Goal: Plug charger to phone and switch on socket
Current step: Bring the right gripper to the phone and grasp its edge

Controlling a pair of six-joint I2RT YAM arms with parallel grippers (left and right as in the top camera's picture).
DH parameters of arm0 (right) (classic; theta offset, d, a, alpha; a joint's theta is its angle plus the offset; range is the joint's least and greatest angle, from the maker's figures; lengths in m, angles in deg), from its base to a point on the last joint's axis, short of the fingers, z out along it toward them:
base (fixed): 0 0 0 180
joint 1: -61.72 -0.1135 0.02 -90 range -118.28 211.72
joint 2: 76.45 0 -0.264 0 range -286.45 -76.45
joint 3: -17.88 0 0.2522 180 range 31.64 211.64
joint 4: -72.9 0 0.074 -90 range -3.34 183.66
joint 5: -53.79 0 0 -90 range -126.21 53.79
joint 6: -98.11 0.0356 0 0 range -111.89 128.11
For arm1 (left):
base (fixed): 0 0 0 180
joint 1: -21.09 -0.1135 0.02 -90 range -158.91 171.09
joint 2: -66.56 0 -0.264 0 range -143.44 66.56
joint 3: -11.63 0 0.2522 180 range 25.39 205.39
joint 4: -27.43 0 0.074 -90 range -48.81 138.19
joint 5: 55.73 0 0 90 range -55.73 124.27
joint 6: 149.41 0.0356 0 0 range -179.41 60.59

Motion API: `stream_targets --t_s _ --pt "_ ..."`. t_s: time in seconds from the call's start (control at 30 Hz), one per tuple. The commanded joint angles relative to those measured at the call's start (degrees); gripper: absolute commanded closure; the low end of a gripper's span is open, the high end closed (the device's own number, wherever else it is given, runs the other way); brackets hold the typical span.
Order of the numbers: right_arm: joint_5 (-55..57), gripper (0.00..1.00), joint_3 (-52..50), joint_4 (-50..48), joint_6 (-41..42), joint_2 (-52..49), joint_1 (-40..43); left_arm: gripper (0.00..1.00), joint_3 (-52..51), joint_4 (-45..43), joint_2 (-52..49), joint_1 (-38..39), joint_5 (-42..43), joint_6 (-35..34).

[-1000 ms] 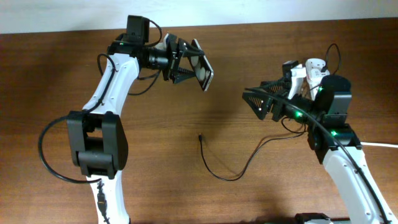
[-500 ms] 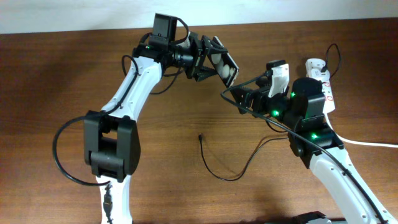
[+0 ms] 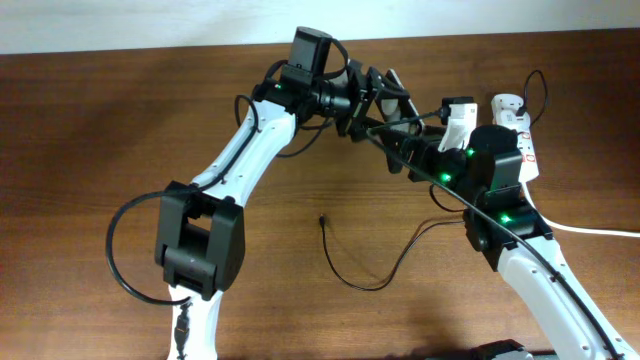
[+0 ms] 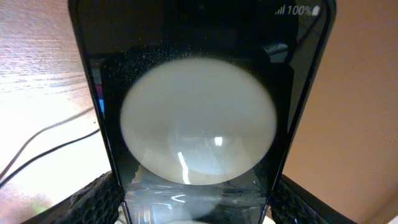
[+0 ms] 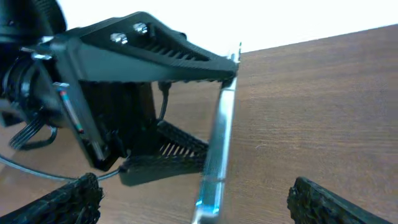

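From above, the left end effector is at the top middle of the frame. It is squeezed onto the phone and holds it up off the brown counter. The right end effector is just below it, very close, with its jaws spread apart. The charger lies loose on the counter in the lower middle, with its tiny plug tip pointing up the frame. The socket sits at the upper right, and a white cord runs off the right edge.

In the left wrist view, the phone fills the frame. Its shiny face shows a big white glare and "100%" at the upper right. The black fingers grip it low on both sides.

In the right wrist view, the phone is seen thin, edge on, in the middle. The left end effector clamps it from the left. The right end effector's own fingers sit in the two bottom corners, wide apart, holding nothing.
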State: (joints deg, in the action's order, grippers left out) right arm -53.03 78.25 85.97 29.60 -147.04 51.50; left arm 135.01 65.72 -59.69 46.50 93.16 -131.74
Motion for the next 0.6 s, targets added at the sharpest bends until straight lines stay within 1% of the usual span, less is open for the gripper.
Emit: stream_targets --t_s 0.0,0.13,0.2,0.27,0.47,0.57 --pt "2.32 0.04 0.63 -0.02 3.3 -0.31 -0.44 1.0 1.31 -0.52 -0.11 0.44 2.78 -1.46" --pt "2.32 0.06 0.63 0.0 3.02 -0.31 -0.44 1.0 1.31 -0.55 -0.11 0.7 2.82 -1.88" --pt "2.25 0.06 0.63 0.0 2.8 -0.44 -0.44 1.0 1.31 -0.52 -0.11 0.94 2.84 -1.9" --pt "1.16 0.05 0.61 0.0 2.58 -1.7 -0.44 1.0 1.31 -0.52 -0.11 1.36 2.78 -4.04" --pt "-0.7 0.06 0.61 -1.14 2.32 -3.96 -0.44 1.0 1.31 -0.52 -0.11 1.7 2.54 -4.42" --pt "-0.7 0.14 0.61 -1.42 2.32 -3.96 -0.44 1.0 1.31 -0.48 -0.11 1.88 1.64 -4.39"
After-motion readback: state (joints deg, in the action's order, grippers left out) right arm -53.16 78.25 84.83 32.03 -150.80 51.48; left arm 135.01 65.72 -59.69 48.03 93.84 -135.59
